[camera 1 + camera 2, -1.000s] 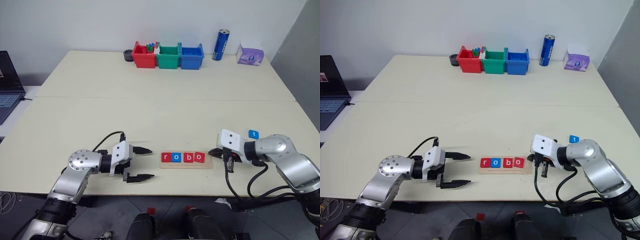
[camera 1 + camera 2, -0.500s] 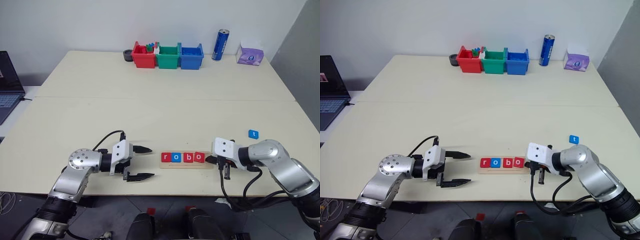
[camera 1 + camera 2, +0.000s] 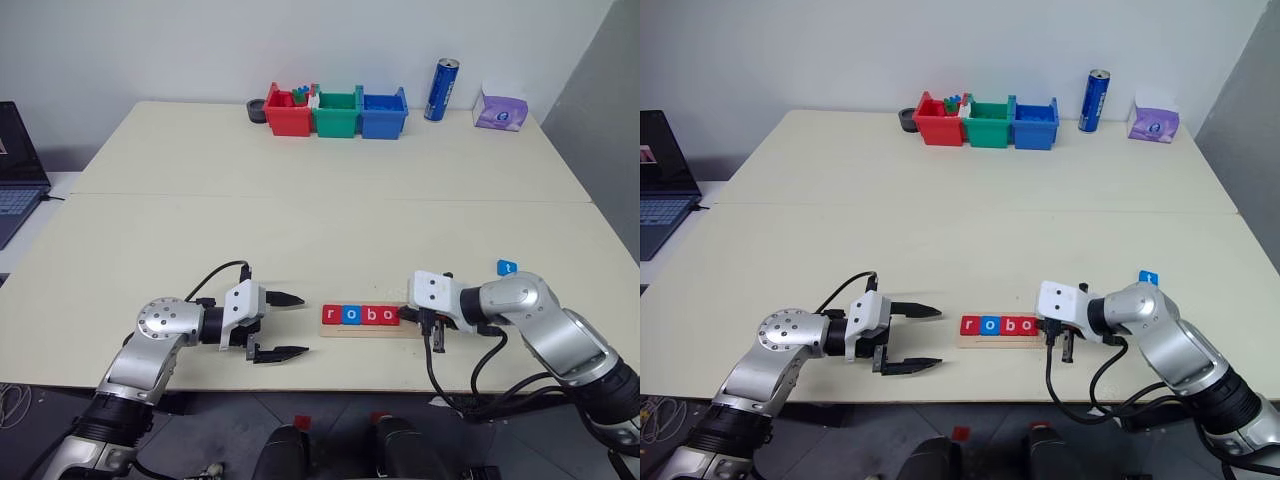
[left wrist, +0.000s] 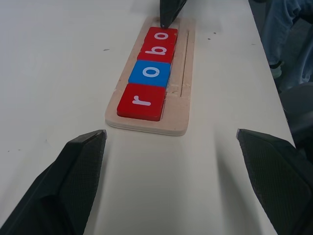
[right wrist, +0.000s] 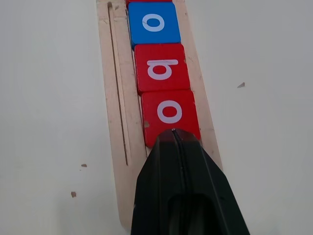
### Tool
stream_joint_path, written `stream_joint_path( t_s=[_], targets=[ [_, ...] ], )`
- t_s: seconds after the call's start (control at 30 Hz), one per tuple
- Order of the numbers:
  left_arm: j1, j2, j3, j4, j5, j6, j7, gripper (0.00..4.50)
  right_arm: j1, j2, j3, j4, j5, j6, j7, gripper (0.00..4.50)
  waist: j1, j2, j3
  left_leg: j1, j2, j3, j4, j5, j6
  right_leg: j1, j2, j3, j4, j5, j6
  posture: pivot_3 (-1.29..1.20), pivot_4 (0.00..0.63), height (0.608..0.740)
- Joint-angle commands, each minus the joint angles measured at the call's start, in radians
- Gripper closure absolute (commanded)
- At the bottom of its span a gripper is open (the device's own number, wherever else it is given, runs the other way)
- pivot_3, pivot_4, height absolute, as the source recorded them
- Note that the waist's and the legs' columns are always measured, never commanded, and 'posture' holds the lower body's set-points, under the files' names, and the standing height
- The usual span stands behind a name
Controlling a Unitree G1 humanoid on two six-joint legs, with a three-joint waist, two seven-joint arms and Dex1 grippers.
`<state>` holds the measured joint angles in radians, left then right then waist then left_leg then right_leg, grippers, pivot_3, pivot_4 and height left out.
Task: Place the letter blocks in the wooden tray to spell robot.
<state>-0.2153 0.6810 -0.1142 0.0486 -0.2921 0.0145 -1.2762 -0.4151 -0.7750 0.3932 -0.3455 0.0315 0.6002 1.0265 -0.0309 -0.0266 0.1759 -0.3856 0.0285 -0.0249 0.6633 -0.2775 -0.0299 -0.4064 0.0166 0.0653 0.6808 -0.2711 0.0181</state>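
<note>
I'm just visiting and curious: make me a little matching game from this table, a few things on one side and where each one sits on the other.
Things:
1. blue t block
2. red r block
3. blue can
4. right gripper

Places:
A. at the far edge of the table, beside the blue bin
B. shut, its tip at the last red o block
C. on the bare table, outside the wooden tray
D. first tile in the tray

Pairs: 1-C, 2-D, 3-A, 4-B
</note>
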Motion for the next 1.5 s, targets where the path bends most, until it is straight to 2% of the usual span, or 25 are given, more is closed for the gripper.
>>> stream_joint_path(
  t_s=[0.03, 0.4, 0.47, 0.5, 0.57, 0.73, 0.8, 0.93, 1.1, 1.5],
  targets=[
    [-0.005, -0.001, 0.008, -0.019, -0.004, -0.013, 0.005, 0.0, -0.027, -0.001, -0.012, -0.013, 0.001, 0.0, 0.007, 4.49, 0.0, 0.0, 0.0, 0.0, 0.0, 0.0, 0.0, 0.0, 0.0, 0.0, 0.0, 0.0, 0.0, 0.0, 0.0, 0.0, 0.15, 0.74],
    [-0.003, -0.003, 0.011, -0.03, -0.012, -0.003, 0.011, 0.0, -0.023, 0.027, -0.089, -0.091, 0.072, 0.078, -0.033, 4.49, 0.0, 0.0, 0.0, 0.0, 0.0, 0.0, 0.0, 0.0, 0.0, 0.0, 0.0, 0.0, 0.0, 0.0, 0.0, 0.0, 0.15, 0.74],
    [-0.004, -0.004, 0.012, -0.028, -0.013, -0.004, 0.011, 0.0, -0.01, 0.064, -0.149, -0.1, 0.1, 0.106, -0.088, 4.49, 0.0, 0.0, 0.0, 0.0, 0.0, 0.0, 0.0, 0.0, 0.0, 0.0, 0.0, 0.0, 0.0, 0.0, 0.0, 0.0, 0.15, 0.74],
    [-0.004, -0.005, 0.014, -0.026, -0.015, -0.005, 0.012, 0.0, -0.002, 0.089, -0.204, -0.098, 0.114, 0.123, -0.132, 4.32, 0.0, 0.0, 0.0, 0.0, 0.0, 0.0, 0.0, 0.0, 0.0, 0.0, 0.0, 0.0, 0.0, 0.0, 0.0, 0.0, 0.15, 0.74],
    [-0.001, -0.006, 0.018, -0.026, -0.017, -0.007, 0.016, 0.0, 0.032, 0.137, -0.328, -0.085, 0.12, 0.138, -0.235, 3.94, 0.0, 0.0, 0.0, 0.0, 0.0, 0.0, 0.0, 0.0, 0.0, 0.0, 0.0, 0.0, 0.0, 0.0, 0.0, 0.0, 0.15, 0.74],
    [0.014, -0.004, 0.024, -0.034, -0.022, -0.008, 0.022, 0.0, 0.161, 0.298, -0.611, -0.095, 0.098, 0.162, -0.535, 2.16, 0.005, -0.001, -0.001, -0.001, -0.001, 0.0, 0.0, 0.0, 0.0, 0.0, -0.001, 0.0, 0.0, 0.0, 0.0, 0.0, 0.15, 0.74],
    [0.016, -0.003, 0.027, -0.034, -0.024, -0.009, 0.022, 0.0, 0.21, 0.361, -0.673, -0.109, 0.082, 0.148, -0.632, 1.42, 0.003, -0.001, -0.001, -0.001, -0.001, 0.0, -0.001, 0.0, 0.0, 0.0, -0.001, 0.0, 0.0, 0.0, 0.0, 0.0, 0.15, 0.74],
    [0.012, -0.002, 0.023, -0.032, -0.024, -0.009, 0.019, 0.0, 0.305, 0.443, -0.698, -0.121, 0.031, 0.095, -0.771, 0.01, 0.0, 0.0, -0.001, -0.001, 0.0, 0.0, -0.001, 0.0, 0.0, -0.001, 0.0, 0.002, 0.001, 0.0, 0.0, 0.0, 0.15, 0.74],
    [-0.003, -0.005, 0.014, -0.027, -0.022, -0.008, 0.013, 0.0, 0.309, 0.531, -0.708, -0.032, 0.029, 0.053, -0.88, 0.01, -0.008, 0.001, -0.001, 0.001, 0.0, 0.001, -0.001, 0.0, 0.0, -0.001, 0.0, 0.004, 0.001, -0.002, 0.003, 0.0, 0.15, 0.74],
    [-0.012, -0.005, 0.011, -0.027, -0.015, -0.008, 0.007, 0.0, 0.114, 0.542, -0.751, 0.352, 0.051, -0.052, -1.002, 0.01, -0.01, 0.001, -0.001, 0.001, 0.0, 0.003, -0.002, 0.0, 0.0, 0.0, 0.001, 0.004, 0.001, 0.0, 0.0, 0.0, 0.15, 0.74]
  ],
)
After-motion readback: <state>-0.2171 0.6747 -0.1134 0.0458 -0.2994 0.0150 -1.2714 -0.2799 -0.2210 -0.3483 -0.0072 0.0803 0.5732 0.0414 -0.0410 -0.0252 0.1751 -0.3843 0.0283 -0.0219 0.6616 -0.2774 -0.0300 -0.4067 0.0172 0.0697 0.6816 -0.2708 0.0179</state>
